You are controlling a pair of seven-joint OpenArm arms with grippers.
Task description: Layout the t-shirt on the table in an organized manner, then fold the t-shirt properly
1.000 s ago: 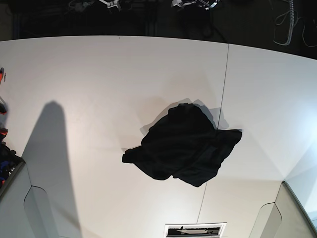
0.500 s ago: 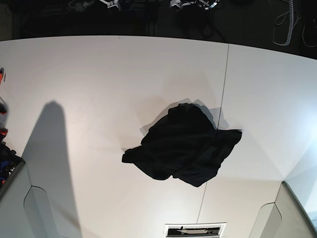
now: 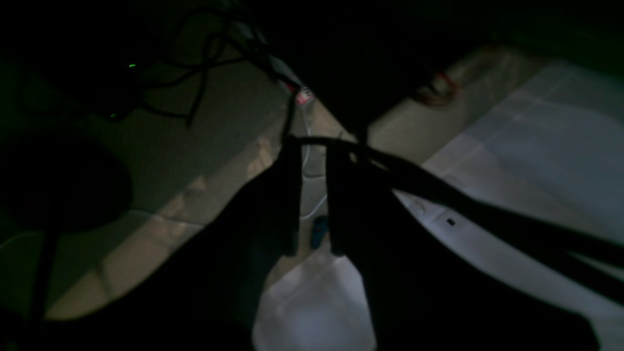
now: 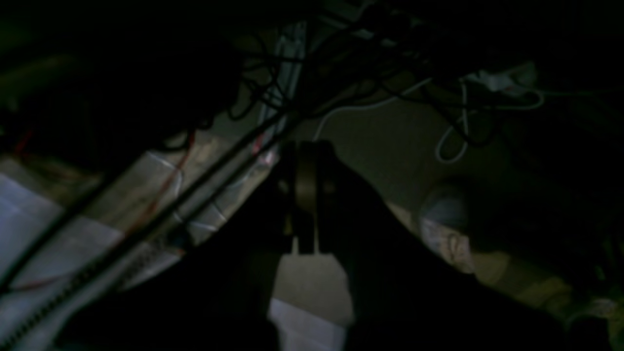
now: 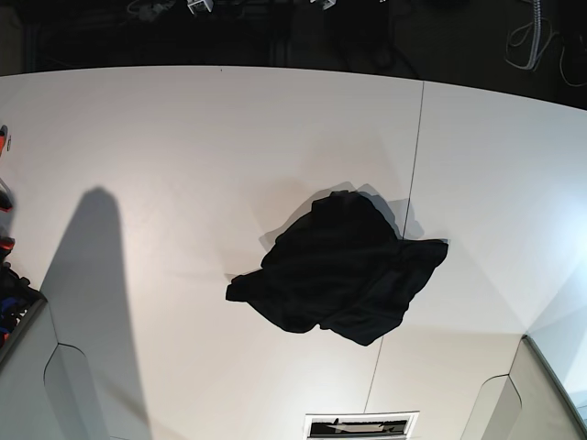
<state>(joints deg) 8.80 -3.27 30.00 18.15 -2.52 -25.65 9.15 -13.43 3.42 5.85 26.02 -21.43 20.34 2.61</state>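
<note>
- the shirt [image 5: 339, 275] lies crumpled in a dark heap on the table [image 5: 183, 165], a little right of centre and toward the near edge.
- its right part crosses the thin seam [image 5: 417, 147] that runs from far to near; a pale shadow falls just beyond its far side.
- no arm reaches over the table in the base view.
- the left gripper [image 3: 312, 204] hangs off the table over a dim floor with cables; its jaws stand a little apart with nothing between them.
- the right gripper [image 4: 306, 214], in a dark wrist view, has its jaws pressed together and holds nothing.
</note>
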